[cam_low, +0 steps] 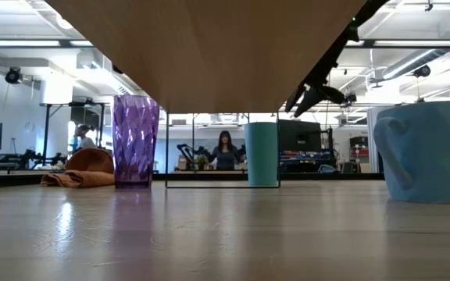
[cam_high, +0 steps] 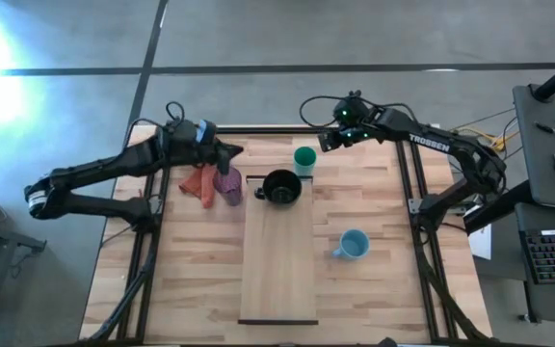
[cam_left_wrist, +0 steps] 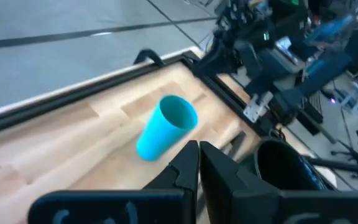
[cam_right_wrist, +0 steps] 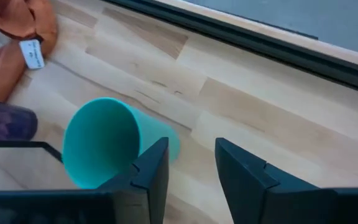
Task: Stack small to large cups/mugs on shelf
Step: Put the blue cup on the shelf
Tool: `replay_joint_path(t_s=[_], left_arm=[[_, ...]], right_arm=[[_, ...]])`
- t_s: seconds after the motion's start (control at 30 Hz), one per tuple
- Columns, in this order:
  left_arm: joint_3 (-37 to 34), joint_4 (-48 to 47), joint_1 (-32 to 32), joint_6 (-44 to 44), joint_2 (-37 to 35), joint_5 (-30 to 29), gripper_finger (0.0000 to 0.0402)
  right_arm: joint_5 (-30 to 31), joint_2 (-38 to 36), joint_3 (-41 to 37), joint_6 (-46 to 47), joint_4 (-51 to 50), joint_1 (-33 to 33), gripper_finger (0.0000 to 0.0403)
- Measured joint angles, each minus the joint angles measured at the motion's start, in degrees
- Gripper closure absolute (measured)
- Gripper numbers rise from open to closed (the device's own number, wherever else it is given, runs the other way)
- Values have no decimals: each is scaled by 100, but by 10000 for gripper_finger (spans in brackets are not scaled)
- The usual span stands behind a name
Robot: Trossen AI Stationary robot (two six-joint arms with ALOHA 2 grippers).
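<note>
A: Black mug, round with a side handle, upright on the far end of the shelf, a long pale wooden board with dark strips at the short ends. Nothing seen inside it.

B: And the other vessels?

A: Green cup upright on the counter, just beyond the shelf's far right corner, smooth and tapered, interior bare in the right wrist view. Purple cup, translucent and faceted, just left of the shelf, beside a crumpled orange cloth. Light blue mug, handled, well right of the shelf.

B: Hands?

A: Left hand high above the counter, fingers pressed together, gripping nothing. Right hand near the green cup, fingers spread apart, cup not between them.

B: Surroundings?

A: Butcher-block counter in a dark metal frame; grey concrete floor; an open workshop behind, with a person standing far off.
</note>
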Motion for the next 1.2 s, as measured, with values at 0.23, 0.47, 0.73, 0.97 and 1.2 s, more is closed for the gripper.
replay_joint_path(t_s=[0.23, 0.47, 0.73, 0.97, 1.2], left_arm=[[40, 196, 446, -9, 214, 401, 402], [161, 210, 666, 2, 329, 476, 402], [189, 173, 731, 3, 366, 549, 402], [189, 159, 731, 4, 359, 559, 402], [189, 163, 731, 7, 363, 569, 402]], right_arm=[[-60, 111, -314, 0, 390, 8, 273], [-302, 526, -113, -33, 717, 265, 273], [-282, 945, 272, -250, 636, 363, 273], [-253, 1004, 377, -357, 450, 363, 273], [-249, 999, 375, -439, 91, 376, 273]])
